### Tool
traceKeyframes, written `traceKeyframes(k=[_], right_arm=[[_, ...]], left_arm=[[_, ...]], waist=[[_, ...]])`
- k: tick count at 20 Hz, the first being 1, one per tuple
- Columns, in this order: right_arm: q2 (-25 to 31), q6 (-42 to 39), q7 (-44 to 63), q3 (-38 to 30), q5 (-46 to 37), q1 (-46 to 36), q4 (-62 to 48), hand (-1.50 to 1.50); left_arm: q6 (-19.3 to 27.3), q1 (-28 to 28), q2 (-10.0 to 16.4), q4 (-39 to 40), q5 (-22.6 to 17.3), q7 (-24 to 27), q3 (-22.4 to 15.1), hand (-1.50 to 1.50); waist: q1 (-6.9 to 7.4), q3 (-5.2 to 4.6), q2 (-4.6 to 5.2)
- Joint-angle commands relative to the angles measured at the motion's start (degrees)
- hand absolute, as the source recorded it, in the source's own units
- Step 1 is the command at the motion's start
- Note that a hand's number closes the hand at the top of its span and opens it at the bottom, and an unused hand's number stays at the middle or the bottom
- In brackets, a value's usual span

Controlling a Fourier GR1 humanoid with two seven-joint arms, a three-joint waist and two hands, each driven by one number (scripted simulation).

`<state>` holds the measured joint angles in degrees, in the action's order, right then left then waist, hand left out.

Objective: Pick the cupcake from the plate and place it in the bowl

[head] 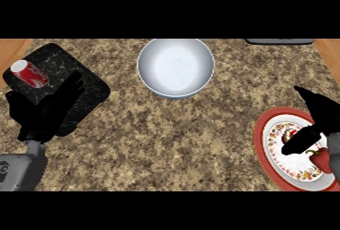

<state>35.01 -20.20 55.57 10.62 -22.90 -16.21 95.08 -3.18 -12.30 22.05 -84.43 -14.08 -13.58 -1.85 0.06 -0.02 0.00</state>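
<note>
Looking down at the table, at 4 o'clock my right robot hand (325, 117) hovers over the red-rimmed plate (260, 139), fingers spread wide, holding nothing. The cupcake (321, 159) is the red bit on the plate, beside the thumb. The left robot hand (43, 112) rests wide open at 9, over a black mat (93, 90). There's a soda can (30, 74) at 10 and the bowl (176, 67) at 12.

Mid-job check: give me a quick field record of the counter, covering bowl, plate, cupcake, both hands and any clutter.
bowl: white, far centre
plate: red rim, patterned centre, near right
cupcake: red, on plate, partly hidden by right hand
right hand: open, over plate
left hand: open, resting at left over black board
black board: far left
soda can: red, standing on board
status: cupcake not yet in bowl
</note>
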Motion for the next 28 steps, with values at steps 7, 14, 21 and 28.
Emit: traceKeyframes(k=[7, 14, 21, 28], right_arm=[[-4.50, -1.45, -5.49, -3.21, -4.82, -1.63, -12.25, -1.50], [-6.30, -3.71, -5.61, -5.92, -8.86, -2.26, -13.73, -1.50], [-8.25, -0.34, -13.51, -7.77, -13.21, 0.13, -21.47, -1.50], [-9.82, -1.17, -16.29, -11.12, -15.48, -2.29, -25.56, -1.50]], left_arm=[[-1.11, 1.45, -2.72, -3.44, 1.96, -2.12, 0.82, 0.00], [-6.23, 1.59, -1.65, 0.22, 2.91, 1.17, 4.62, 0.00], [-3.78, 2.73, -5.22, -5.81, 3.92, -3.46, 4.51, 0.00], [-4.17, 2.12, -6.93, -4.27, 7.13, -2.83, 5.41, 0.00]], waist=[[0.40, 0.04, 0.04], [0.13, 0.01, 0.03], [0.24, 0.03, -0.01], [0.09, 0.02, -0.01]])
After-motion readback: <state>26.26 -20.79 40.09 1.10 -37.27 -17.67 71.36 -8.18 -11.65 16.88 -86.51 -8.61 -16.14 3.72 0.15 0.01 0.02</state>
